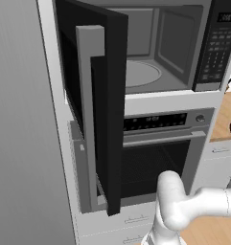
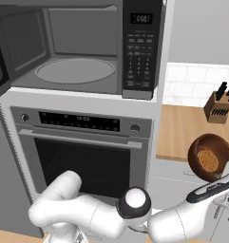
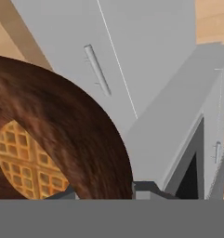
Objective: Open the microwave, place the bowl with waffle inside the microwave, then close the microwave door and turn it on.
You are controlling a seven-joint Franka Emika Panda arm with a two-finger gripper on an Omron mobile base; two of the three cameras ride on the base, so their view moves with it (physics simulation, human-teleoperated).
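Item: bowl point(image 2: 210, 161) w/ waffle point(image 2: 209, 160), rim pinched in your end effector point(image 2: 215, 186), tilted off the tabletop point(image 2: 182, 128) since microwave door point(image 1: 95, 110) hangs open, microwave point(image 2: 78, 47) cavity ready.

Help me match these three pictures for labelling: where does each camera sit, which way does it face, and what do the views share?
Left base view: behind the arm on its left, facing the microwave with its open door and the oven; the white arm rises at lower right.
Right base view: behind on the right, facing the same microwave and oven, plus the counter and knife block; the arm crosses the bottom, gripper holding the bowl.
Hand view: on the hand, looking along the gripper past the bowl and waffle at grey cabinet fronts.
Shared: both base views show microwave and oven; right base and hand views show the bowl.
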